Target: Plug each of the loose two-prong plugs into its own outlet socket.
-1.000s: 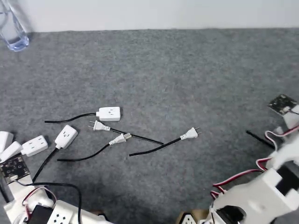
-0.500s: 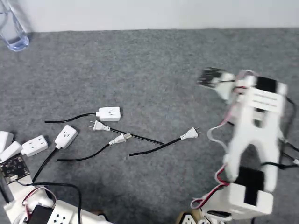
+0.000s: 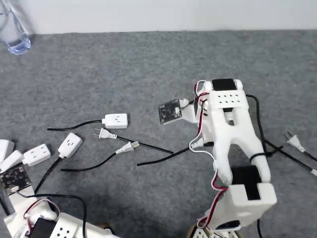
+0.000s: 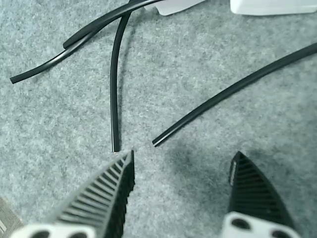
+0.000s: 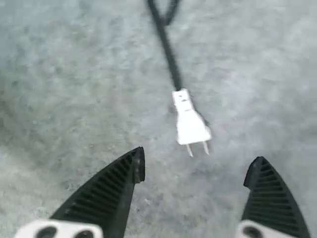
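Observation:
Five white outlet sockets (image 3: 115, 120), (image 3: 70, 145), (image 3: 37, 154) lie at the left on black cords. Beside them lie two loose white two-prong plugs (image 3: 106, 134), (image 3: 127, 147). A third plug (image 5: 190, 124) lies on the carpet, prongs pointing toward my open right gripper (image 5: 198, 166), just ahead of its fingertips and untouched. In the high view the right arm (image 3: 228, 124) hangs over that spot and hides the plug. Another plug (image 3: 295, 142) lies at the far right. My left gripper (image 4: 183, 158) stands open above two cut cord ends (image 4: 156, 143), holding nothing.
Grey carpet (image 3: 148, 64) covers the table. A clear glass (image 3: 14, 34) stands at the back left corner. Black cords (image 3: 158, 157) trail across the middle. The left arm's base (image 3: 29, 218) sits at the front left, with white socket bodies (image 4: 262, 6) close to its wrist.
The right arm has swung from the right edge leftward and forward over the table's middle and now covers the middle plug. The far-right plug has come into sight. The left arm has not moved.

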Motion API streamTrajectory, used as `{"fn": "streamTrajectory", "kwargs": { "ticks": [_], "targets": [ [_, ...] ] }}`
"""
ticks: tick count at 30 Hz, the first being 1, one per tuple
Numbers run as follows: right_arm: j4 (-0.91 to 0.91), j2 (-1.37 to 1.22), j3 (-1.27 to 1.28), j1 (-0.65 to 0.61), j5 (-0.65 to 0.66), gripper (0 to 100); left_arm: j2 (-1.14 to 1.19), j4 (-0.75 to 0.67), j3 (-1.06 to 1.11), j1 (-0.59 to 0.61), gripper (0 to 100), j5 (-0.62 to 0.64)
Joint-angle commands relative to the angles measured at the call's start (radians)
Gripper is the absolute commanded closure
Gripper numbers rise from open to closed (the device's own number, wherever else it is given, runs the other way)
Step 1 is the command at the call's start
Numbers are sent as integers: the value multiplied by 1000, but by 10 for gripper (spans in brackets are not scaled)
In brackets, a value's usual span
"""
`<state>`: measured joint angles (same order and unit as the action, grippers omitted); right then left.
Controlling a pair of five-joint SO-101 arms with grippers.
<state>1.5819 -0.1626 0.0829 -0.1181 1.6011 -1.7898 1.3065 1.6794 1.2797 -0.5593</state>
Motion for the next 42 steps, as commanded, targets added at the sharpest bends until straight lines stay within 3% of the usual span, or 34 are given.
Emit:
{"fn": "streamTrajectory", "kwargs": {
  "ticks": [1,16,18,22,24,27,36,42],
  "targets": [
    [21,-18,8,-7,71,693,0,-8,-8,-6,705,0],
    [-154,-240,41,-1,95,697,0,-8,-8,-6,705,0],
    [-159,-255,37,12,98,752,0,-8,-8,-6,705,0],
    [-166,-259,37,31,95,998,0,-8,-8,-6,705,0],
    [-163,-259,37,53,95,948,0,-8,-8,-6,705,0],
    [-165,-257,37,94,95,996,0,-8,-8,-6,705,0],
    [-157,-196,35,214,91,991,0,-8,-8,-6,705,0],
    [-156,35,38,269,-31,991,0,-8,-8,-6,705,0]
  ]
}}
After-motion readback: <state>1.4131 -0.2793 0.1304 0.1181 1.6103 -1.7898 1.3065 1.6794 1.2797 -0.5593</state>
